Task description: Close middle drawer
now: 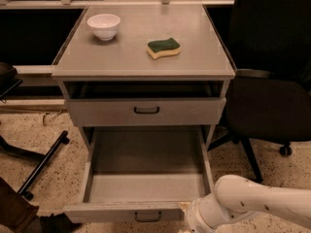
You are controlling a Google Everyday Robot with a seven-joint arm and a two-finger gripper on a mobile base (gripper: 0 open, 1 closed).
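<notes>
The grey metal cabinet (144, 57) stands in the middle of the camera view. Its middle drawer (146, 154) is pulled far out, showing a long, shallow, empty grey tray. The drawer's front (107, 211) with a small dark pull handle (147, 217) is at the bottom edge. My white arm comes in from the lower right. My gripper (187, 208) is at the right end of the drawer front, touching or very close to it, and is mostly hidden by the wrist.
The upper drawer front (146, 111) sits above the open tray. A white bowl (103, 25) and a green-and-yellow sponge (164, 48) lie on the cabinet top. A black office chair (272, 101) stands close at the right. A dark chair base (41, 161) lies on the speckled floor at the left.
</notes>
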